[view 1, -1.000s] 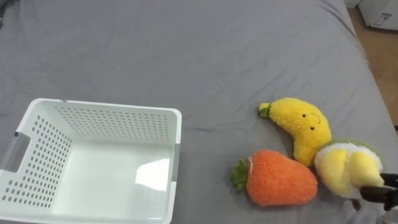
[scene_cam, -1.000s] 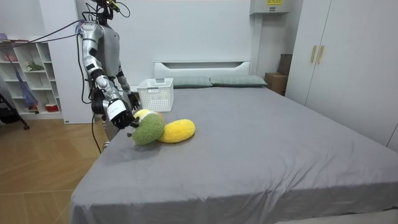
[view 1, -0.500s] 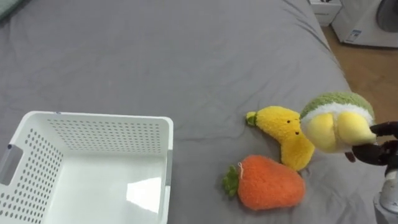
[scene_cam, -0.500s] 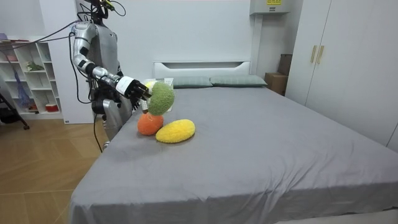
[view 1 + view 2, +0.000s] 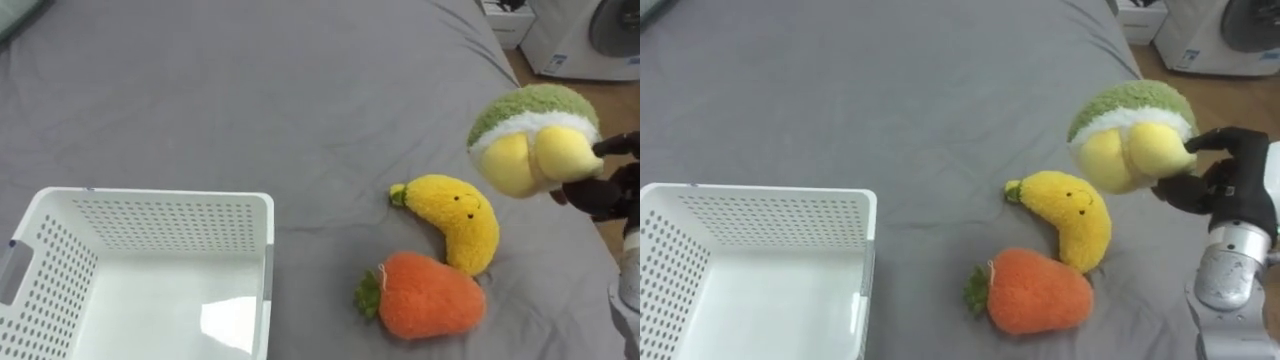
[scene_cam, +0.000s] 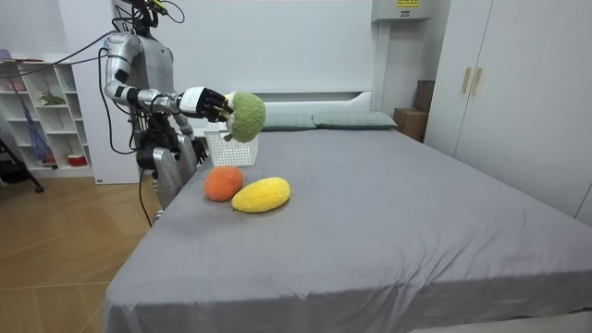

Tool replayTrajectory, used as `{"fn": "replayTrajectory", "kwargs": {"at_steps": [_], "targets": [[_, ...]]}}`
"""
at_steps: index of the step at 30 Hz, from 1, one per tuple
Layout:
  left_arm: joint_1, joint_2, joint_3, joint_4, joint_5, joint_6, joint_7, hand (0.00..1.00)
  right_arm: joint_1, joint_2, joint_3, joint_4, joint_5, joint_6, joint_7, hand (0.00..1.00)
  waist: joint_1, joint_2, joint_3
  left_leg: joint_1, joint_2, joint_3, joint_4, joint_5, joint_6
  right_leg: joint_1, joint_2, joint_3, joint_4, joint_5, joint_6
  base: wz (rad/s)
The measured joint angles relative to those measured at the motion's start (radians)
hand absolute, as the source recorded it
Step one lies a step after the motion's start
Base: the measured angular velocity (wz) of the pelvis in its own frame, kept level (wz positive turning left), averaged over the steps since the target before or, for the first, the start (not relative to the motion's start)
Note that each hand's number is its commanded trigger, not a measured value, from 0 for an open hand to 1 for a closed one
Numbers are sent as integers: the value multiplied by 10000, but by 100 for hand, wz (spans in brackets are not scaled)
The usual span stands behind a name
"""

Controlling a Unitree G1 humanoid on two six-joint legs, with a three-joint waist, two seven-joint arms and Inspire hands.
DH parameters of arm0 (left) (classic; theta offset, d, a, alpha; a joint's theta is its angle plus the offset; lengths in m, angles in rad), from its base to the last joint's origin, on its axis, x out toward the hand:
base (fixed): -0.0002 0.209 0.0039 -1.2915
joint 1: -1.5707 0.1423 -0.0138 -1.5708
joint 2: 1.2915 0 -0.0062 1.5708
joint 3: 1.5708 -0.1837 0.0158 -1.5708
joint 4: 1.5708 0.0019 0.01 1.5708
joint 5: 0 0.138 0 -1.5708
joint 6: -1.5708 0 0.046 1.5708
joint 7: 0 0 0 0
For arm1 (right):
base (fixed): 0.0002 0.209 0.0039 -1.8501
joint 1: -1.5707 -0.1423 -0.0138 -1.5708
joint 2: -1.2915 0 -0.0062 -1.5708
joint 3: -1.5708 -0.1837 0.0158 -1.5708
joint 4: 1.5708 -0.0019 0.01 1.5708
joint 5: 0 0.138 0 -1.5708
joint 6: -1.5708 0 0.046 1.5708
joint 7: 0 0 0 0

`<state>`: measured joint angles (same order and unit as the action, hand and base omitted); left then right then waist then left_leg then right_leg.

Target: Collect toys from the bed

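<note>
My right hand (image 5: 1225,185) is shut on a green and yellow plush toy (image 5: 1128,137) and holds it in the air above the grey bed (image 5: 890,90), to the right of the other toys. The same toy (image 6: 244,116) hangs at chest height, held by my right hand (image 6: 205,102), in the room view. A yellow plush banana (image 5: 1068,215) and an orange plush carrot (image 5: 1030,291) lie side by side on the bed below it. The white perforated basket (image 5: 755,205) stands open at the lower left with nothing inside.
I stand at the bed's side near its corner. The bed's edge runs down the right, with wooden floor (image 5: 1240,90) and a white appliance (image 5: 1220,35) beyond it. In the room view, pillows (image 6: 351,120) lie at the headboard and a shelf (image 6: 46,111) stands behind me.
My right hand has lifted the green and yellow plush toy off the bed, from beside the banana up into the air. The banana and carrot stay put; the camera has shifted.
</note>
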<state>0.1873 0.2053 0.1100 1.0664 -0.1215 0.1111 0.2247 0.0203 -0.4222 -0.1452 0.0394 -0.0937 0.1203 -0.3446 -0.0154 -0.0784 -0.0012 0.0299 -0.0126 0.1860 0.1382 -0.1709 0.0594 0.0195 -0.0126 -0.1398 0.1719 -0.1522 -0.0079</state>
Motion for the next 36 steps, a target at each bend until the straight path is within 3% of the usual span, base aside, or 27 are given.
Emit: {"fn": "replayTrajectory", "kwargs": {"at_steps": [4,6,13,18,21,27,32,36], "targets": [[60,-35,105,-78,68,-1,-7,0,-205,0,1,-749,-81,130,355,100,143,-16,13,21,-2,-3,2,0,0,58,3,7,-7,0,0,1],[30,-49,118,-74,75,-7,-10,0,-231,59,23,-1034,-418,147,557,100,289,-10,97,145,-11,-92,-35,-4,1,238,1,-74,-29,-2,4,10],[69,-92,114,83,403,-82,-8,0,-795,266,425,-2114,-1006,241,876,100,691,-17,109,75,-22,-293,-17,-2,0,253,-16,-345,-28,-15,25,8],[166,-152,99,133,1161,-37,-6,0,-1305,393,1515,-3017,-1053,558,1579,100,1045,-151,22,30,-30,-559,63,12,-22,316,-20,-574,-43,-17,28,14],[182,-178,52,134,1374,0,-3,0,-1589,441,2029,-3624,-1040,562,2141,100,1170,-207,-10,-57,-49,-787,175,12,-22,335,-47,-817,-44,-17,27,23],[124,-175,-88,131,1390,140,16,0,-1727,1101,3181,-3812,-1070,674,2633,100,1586,-228,-6,-263,-73,-957,310,3,-17,356,-85,-1013,-38,-17,27,11],[-53,-175,-134,143,1818,223,12,0,-1726,1162,4185,-3813,-1075,798,3419,100,1903,-226,-4,-327,-129,-1068,333,10,-6,321,-119,-1000,-39,-17,28,4],[-327,-176,-186,139,1803,195,-13,0,-1733,1533,4786,-3811,-1066,797,3748,100,2307,-177,29,-359,-140,-1098,430,29,8,355,-136,-1083,-40,-17,27,2]]}}
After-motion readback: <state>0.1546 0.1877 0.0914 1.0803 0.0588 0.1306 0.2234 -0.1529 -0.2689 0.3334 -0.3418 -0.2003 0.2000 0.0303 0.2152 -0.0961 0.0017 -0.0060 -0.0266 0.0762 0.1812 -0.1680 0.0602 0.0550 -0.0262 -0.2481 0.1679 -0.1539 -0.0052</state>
